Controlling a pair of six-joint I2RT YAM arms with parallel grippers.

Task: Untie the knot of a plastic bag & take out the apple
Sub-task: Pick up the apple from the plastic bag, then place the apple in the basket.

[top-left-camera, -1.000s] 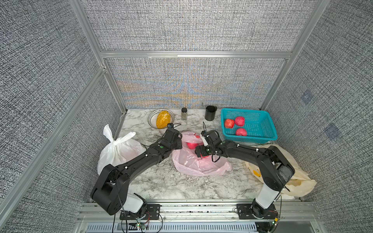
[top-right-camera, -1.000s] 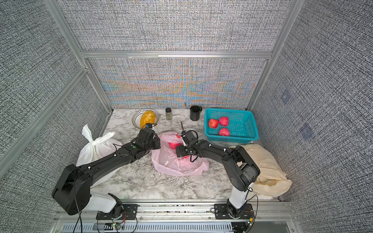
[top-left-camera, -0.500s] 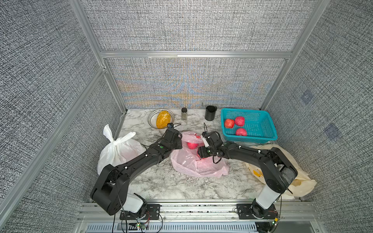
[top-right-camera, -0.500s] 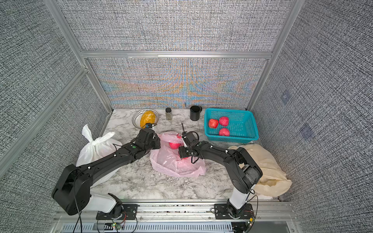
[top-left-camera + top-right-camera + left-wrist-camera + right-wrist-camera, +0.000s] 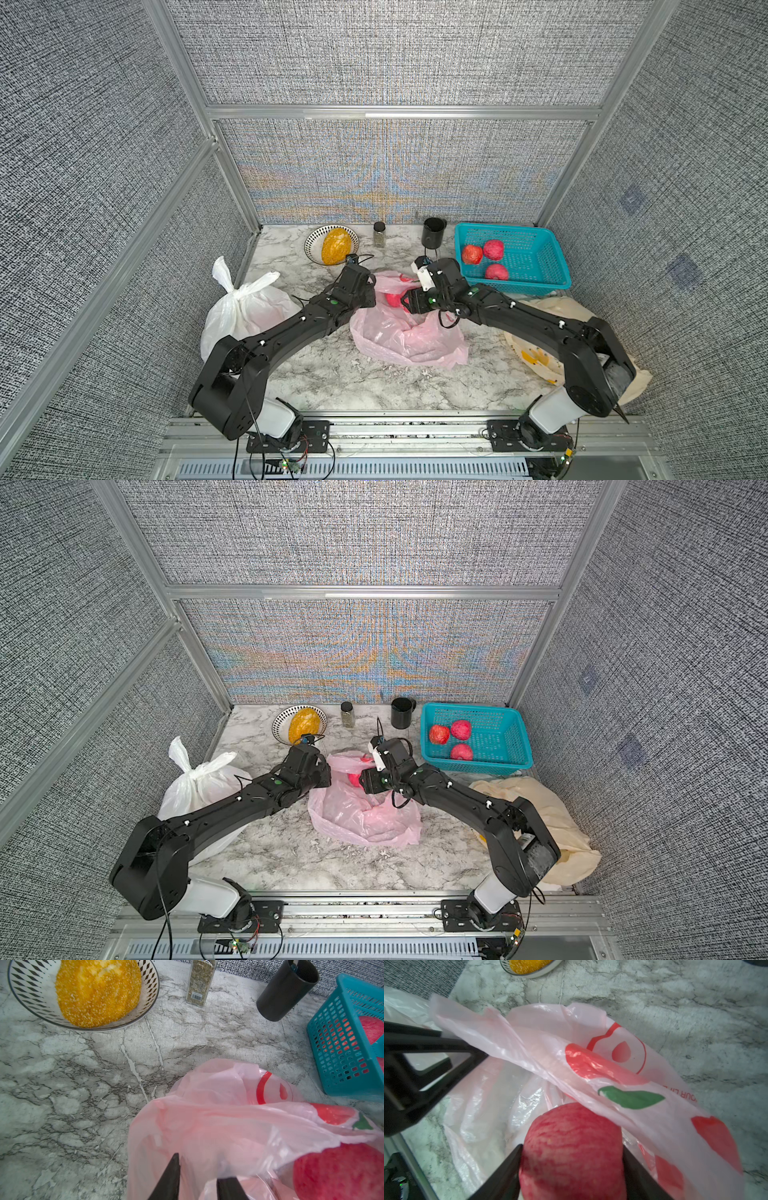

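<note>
**Knot.** You had it undone. The pink bag lay slack on the marble table with its mouth wide open. No tie showed in the top views or the wrist views, so I judged the first half of the task complete.

**Left gripper**. It was part open under the bag's rim, with film draped over the fingers. In the right wrist view, those parted fingers propped the upper edge of the mouth up and away from the fruit.

**Right gripper**. It was reached into the mouth, with one finger pressed against each side of the apple. This was a grip, not a hover.

**Apple.** It was not yet out. It sat just inside the bag's mouth between your two grippers, and the printed upper film lay across its far side.

**Remaining.** You had to draw the apple clear of the film and set it down. The teal basket stood near the right arm with three red fruits in it. That was a likely drop spot, though the task does not name one.

**Estimate.** You were well past halfway, with only the extraction left.

**Watch.** The film over the apple could drag along with it.
</note>
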